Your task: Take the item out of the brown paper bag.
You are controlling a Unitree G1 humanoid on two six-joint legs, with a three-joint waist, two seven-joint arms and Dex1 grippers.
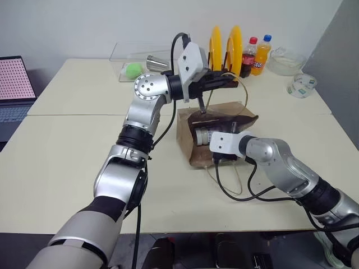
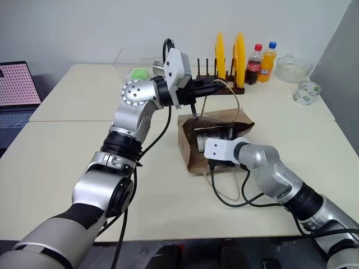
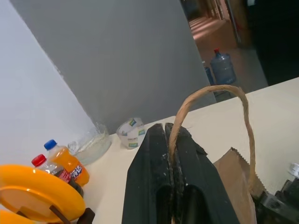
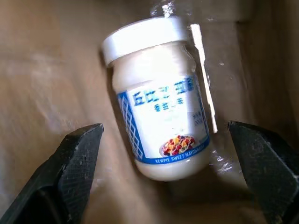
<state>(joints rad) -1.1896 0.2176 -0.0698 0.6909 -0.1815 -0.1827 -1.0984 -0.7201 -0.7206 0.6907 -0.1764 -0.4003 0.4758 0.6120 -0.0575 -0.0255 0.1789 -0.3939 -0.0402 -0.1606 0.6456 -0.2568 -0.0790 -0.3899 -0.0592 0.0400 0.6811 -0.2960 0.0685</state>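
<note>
The brown paper bag (image 1: 186, 137) lies on its side mid-table, mouth toward me. My left gripper (image 3: 166, 133) is shut on one twisted-paper handle (image 3: 219, 91) and holds it up above the bag. My right gripper (image 4: 164, 127) is open inside the bag's mouth, its black fingers (image 4: 77, 158) spread wide. The item, a white jar (image 4: 159, 98) with a white cap and blue-printed label, lies on the bag's inner paper just ahead of and between those fingers, untouched by them.
Behind the bag stand yellow plates in a rack (image 1: 224, 42), a cola bottle (image 1: 247, 56) and an orange soda bottle (image 1: 261, 54). A steel cup (image 1: 157, 63), a green ball (image 1: 133, 69), a clear bowl (image 1: 286, 60) and a tape roll (image 1: 301, 85) sit farther back. A laptop (image 1: 14, 84) is at the left.
</note>
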